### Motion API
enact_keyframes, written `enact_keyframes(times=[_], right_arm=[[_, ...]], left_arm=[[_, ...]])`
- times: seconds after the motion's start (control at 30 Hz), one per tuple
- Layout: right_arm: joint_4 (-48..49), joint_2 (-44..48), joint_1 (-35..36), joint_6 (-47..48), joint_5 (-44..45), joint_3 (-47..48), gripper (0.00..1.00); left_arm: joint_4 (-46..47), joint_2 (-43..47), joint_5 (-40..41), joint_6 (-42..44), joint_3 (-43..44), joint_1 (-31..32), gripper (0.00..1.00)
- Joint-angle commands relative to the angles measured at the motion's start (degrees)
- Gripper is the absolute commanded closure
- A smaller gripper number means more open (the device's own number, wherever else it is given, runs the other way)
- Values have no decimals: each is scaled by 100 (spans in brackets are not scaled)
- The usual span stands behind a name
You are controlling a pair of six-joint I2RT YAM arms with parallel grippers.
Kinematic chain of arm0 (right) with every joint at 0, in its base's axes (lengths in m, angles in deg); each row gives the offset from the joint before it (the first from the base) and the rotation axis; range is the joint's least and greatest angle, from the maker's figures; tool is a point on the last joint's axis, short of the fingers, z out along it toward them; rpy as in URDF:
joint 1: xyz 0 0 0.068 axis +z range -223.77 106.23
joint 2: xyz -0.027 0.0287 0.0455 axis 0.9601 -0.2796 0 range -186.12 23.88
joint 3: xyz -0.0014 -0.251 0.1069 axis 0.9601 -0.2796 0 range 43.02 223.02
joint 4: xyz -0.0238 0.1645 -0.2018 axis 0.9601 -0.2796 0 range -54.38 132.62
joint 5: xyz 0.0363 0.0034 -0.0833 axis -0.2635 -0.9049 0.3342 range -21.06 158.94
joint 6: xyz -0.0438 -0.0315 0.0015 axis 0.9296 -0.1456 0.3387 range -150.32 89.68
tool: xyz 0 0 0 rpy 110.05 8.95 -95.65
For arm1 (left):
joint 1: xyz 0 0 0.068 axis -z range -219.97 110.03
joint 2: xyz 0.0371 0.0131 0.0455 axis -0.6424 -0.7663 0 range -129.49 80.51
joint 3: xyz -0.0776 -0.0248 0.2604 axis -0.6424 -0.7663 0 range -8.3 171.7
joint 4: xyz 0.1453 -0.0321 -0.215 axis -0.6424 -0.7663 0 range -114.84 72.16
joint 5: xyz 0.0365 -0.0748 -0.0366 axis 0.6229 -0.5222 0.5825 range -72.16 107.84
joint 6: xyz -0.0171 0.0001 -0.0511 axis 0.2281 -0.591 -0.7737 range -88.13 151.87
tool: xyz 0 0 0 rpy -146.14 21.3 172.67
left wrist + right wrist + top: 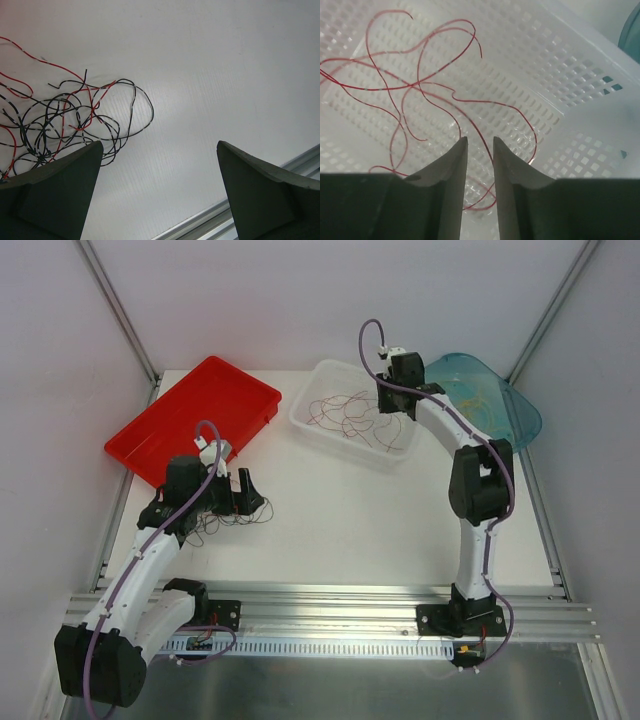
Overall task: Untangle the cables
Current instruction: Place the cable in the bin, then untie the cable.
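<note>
A tangle of black and red cables (pixel 75 115) lies on the white table, left of my left gripper (pixel 159 145), which hangs wide open well above the table with nothing between its fingers. From above, this tangle (pixel 225 515) sits under and beside the left gripper (pixel 240 490). Thin red cables (pixel 420 85) curl loosely inside the white perforated basket (pixel 580 65). My right gripper (pixel 480 139) hovers over them, its jaws a narrow gap apart; one red strand runs below that gap, not pinched. The top view shows the right gripper (pixel 390 405) over the basket (pixel 305 423).
A red tray (pixel 190 415) stands at the back left. At the back right, a teal tray (pixel 515 415) holds thin yellow wires (pixel 478 395). An aluminium rail (pixel 330 600) runs along the near edge, also visible as a rail (pixel 280 170) by the left fingers.
</note>
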Motion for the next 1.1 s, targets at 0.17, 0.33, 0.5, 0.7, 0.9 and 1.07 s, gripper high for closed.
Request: enact_keyframes(times=[0.17,0.33,0.5,0.7,0.9,1.07], right_arm=[[-602,875,26,142,144,84,39],[-980,2052,35,239,180,-432,16],[-1217,3728,123,-138,39,-1294,5],[-1613,5365,562,-148,663,-2744,0],[-1728,7061,712,-657,462,-4140,0],[-1719,8256,738,-921,84,-4819,0]], left_arm=[[46,-93,-25,-22,44,-60,1],[46,-120,54,-119,44,-60,1],[20,-128,422,-286,-8,-60,1],[-121,-523,1064,-804,123,-60,1],[46,-1401,1284,-1279,307,-34,8],[388,-2463,1460,-1297,728,510,22]])
